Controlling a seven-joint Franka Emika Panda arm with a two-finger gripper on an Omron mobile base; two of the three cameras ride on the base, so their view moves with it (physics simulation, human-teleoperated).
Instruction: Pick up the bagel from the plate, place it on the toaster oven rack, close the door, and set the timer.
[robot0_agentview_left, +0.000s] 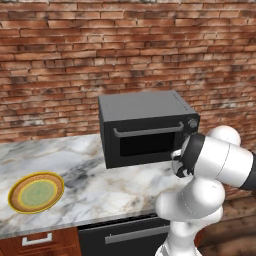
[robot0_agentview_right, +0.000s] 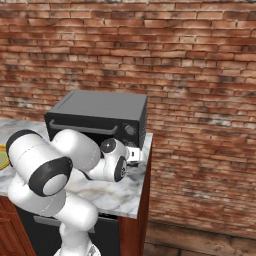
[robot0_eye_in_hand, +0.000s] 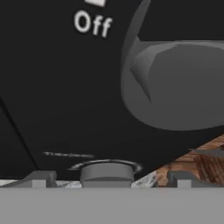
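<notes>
The black toaster oven stands on the marble counter with its door shut, so the toaster oven rack is hidden behind the dark glass. The plate lies empty at the counter's left; the bagel is out of view. My gripper is open, its fingertips spread wide, right in front of the oven's control panel. There the big grey timer knob sits beside an "Off" mark. From the base, the same knob shows at the oven's upper right, with my hand just below it.
The oven's long grey bar handle runs across the door's top. The counter ends just right of the oven, with a brick wall behind. Drawers and a dark appliance front sit under the counter.
</notes>
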